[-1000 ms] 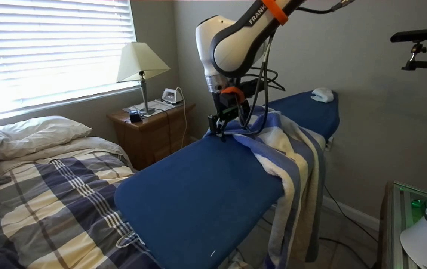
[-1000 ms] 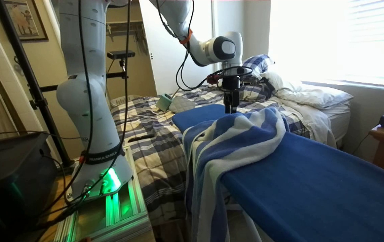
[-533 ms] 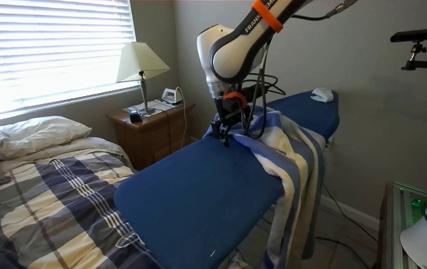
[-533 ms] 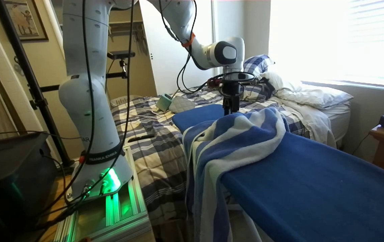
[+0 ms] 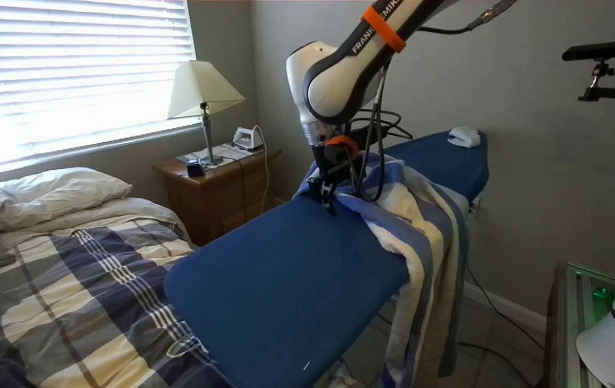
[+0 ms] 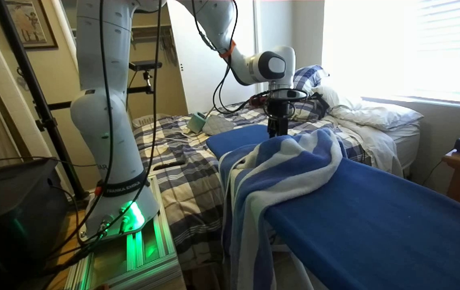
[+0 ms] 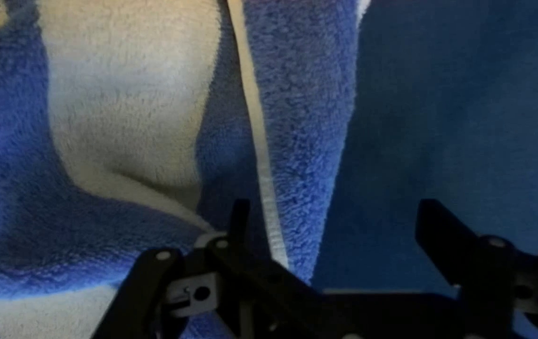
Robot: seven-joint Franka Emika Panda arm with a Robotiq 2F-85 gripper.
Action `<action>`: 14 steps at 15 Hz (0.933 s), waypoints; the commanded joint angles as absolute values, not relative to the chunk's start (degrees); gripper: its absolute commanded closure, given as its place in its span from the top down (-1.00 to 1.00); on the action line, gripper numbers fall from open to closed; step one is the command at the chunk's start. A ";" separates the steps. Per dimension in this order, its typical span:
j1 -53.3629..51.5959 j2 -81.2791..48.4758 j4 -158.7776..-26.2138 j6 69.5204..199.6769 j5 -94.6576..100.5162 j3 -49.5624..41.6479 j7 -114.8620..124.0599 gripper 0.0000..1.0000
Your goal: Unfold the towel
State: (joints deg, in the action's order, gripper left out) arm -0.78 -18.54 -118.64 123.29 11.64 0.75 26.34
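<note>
The smooth white robot arm (image 5: 334, 89) with black trim bends downward; its black two-fingered tool (image 7: 334, 209) points down, fingers (image 7: 448, 240) spread apart.

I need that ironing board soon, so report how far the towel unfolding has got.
So far: the towel lies across the ironing board, part of it hanging over the side. In hand: the jaws stand open at the towel's edge, one over it, one over bare board in the wrist view, holding nothing. Left: the towel is bunched in folds, so gripping and spreading it flat likely remain.
</note>
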 commanded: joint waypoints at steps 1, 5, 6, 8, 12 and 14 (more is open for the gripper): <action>-2.01 -19.98 -117.40 124.15 9.18 -0.45 25.25 0.17; -2.20 -19.63 -117.29 124.87 8.73 -0.49 25.24 -0.36; -2.26 -19.33 -117.33 125.08 8.69 -0.53 25.37 -0.53; -2.62 -18.05 -117.73 127.13 9.53 -0.90 26.76 -0.78; -3.67 -14.89 -117.78 134.28 9.92 -0.44 26.31 -1.00; -4.71 -14.60 -116.85 136.47 10.41 -0.18 26.37 -1.00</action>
State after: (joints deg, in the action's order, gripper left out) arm -2.75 -16.27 -117.25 133.78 10.78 0.09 26.62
